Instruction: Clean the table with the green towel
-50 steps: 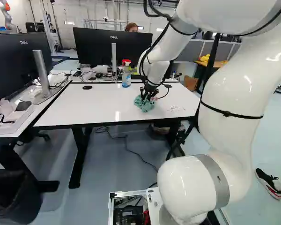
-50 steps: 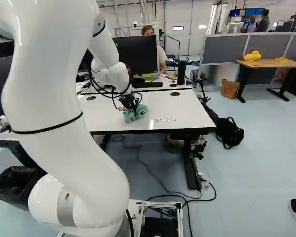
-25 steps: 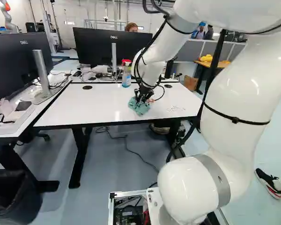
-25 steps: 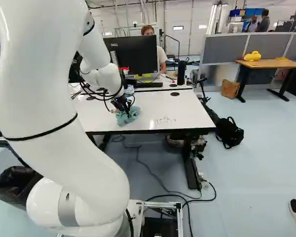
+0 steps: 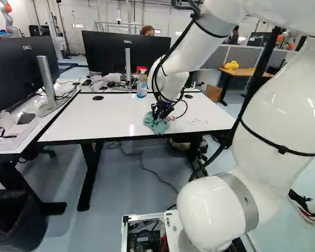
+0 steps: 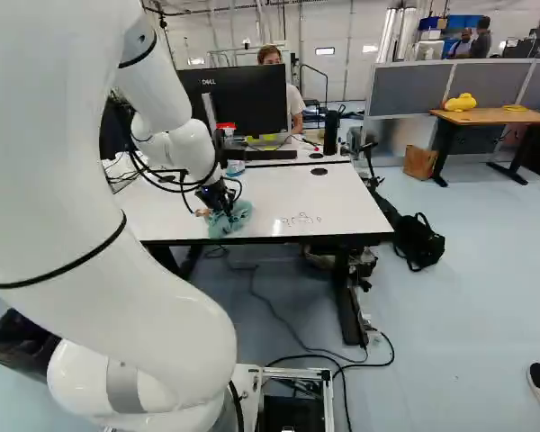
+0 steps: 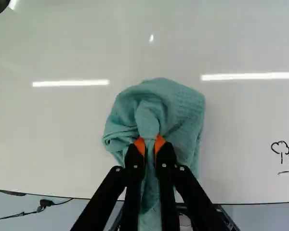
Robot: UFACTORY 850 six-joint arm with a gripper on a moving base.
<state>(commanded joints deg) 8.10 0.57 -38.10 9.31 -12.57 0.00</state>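
Observation:
My gripper point(image 5: 160, 111) is over the white table point(image 5: 110, 118), close to its near edge. In the wrist view the gripper point(image 7: 150, 144) is shut on the green towel point(image 7: 176, 108), a fold of it pinched between the orange pads. The rest of the towel lies bunched on the tabletop around the fingertips. Black marker drawings point(image 6: 301, 220) are on the table to the right of the towel in the right base view.
A spray bottle point(image 5: 142, 84) stands at the table's far side. Behind it is a monitor point(image 5: 107, 52). A second monitor point(image 5: 21, 71) stands at the left, above a bin point(image 5: 16, 220). A black backpack point(image 6: 418, 241) lies on the floor.
The arm has swung left in the right base view, carrying the towel along the table's near side, away from the drawings. Over the last half second it has also come slightly nearer the front edge.

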